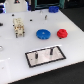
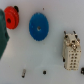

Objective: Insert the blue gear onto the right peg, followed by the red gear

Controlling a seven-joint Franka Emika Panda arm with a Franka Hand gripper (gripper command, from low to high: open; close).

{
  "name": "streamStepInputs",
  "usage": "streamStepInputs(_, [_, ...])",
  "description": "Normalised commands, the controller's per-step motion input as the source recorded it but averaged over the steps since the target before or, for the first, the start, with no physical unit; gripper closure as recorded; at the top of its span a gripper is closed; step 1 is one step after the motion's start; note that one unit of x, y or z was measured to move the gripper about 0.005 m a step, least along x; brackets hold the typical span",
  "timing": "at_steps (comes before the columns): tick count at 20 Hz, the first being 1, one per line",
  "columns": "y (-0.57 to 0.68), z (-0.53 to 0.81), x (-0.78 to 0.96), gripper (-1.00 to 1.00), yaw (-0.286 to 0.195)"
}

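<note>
You see the flat bright-blue toothed plastic gear lying on the white table, with the smaller bright-red toothed gear just beside it at 3 o'clock in the exterior view, apart. The black-bordered white plate lies at 6 o'clock from the blue gear, and its right dark-grey peg stands upright and bare. You cannot tell the state of the pincer, as no view shows it.
</note>
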Motion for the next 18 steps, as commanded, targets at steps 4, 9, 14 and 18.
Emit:
streamStepInputs(4, [0.35, -0.39, -0.51, -1.0, 0.0])
streamStepInputs(9, [0.28, -0.4, -0.48, -1.0, 0.0])
streamStepInputs(14, [0.18, -0.46, -0.36, -1.0, 0.0])
streamStepInputs(18, [0.06, -0.49, -0.23, -1.0, 0.0])
